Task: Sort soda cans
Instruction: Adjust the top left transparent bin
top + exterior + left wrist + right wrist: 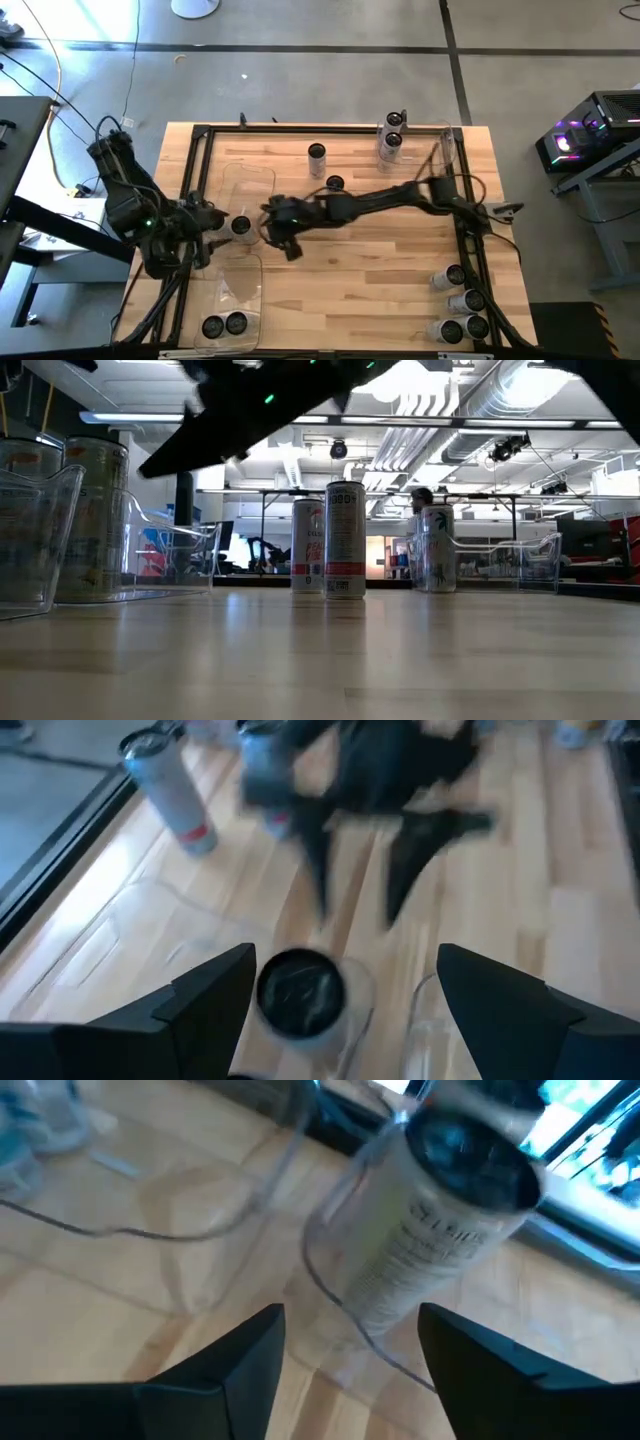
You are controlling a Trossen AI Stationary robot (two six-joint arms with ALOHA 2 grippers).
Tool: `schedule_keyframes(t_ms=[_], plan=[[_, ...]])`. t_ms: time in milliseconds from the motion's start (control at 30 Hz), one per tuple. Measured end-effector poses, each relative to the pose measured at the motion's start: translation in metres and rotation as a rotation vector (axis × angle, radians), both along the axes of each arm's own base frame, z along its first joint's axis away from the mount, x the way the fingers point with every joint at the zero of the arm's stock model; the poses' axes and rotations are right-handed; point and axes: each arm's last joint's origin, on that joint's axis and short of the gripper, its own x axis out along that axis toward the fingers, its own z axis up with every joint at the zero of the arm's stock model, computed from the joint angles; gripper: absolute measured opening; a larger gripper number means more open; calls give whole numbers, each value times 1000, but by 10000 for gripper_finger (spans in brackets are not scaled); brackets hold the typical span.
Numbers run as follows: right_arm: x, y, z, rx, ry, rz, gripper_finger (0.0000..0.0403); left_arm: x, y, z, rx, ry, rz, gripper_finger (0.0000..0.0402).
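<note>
A silvery can with a dark top (240,226) stands upright at the near end of the far-left clear bin (250,180). My left gripper (215,225) is open, and this can (300,995) stands between its fingers, close to one of them. My right gripper (278,228) reaches in from the table's right. It is open, with the same can (450,1210) just beyond its fingertips and apart from them. Two cans (224,325) stand in the near-left bin (235,285). Two single cans (317,153) (335,184) stand mid-table. My left gripper has one finger (225,982) right beside the can's top rim (268,990); I cannot tell whether it touches. The other finger stands well apart from the can. The can stands upright on its base.
Two cans (392,138) stand by a clear bin (447,150) at the far right. Several cans (460,305) cluster at the near right corner. A black frame (200,135) borders the table. The right arm (400,195) stretches across the middle of the table.
</note>
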Motion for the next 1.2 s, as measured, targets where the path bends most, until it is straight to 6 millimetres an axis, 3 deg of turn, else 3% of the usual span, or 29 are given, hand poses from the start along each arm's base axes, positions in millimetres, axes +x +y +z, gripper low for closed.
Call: schedule_keyframes(t_ms=[133,300,500,867,1200], plan=[[20,-15,-12,16,43,-5,216,2,-8,-3,19,-13,-46,304],[32,-22,-26,15,69,-15,207,5,-14,-6,45,2,-57,304],[32,-30,-30,1,75,-22,188,6,-16,-9,66,13,-65,304],[31,-65,-32,5,98,-85,135,6,-16,-9,71,15,-67,304],[29,-87,-32,-1,105,-152,128,6,-16,-9,71,15,-66,304]])
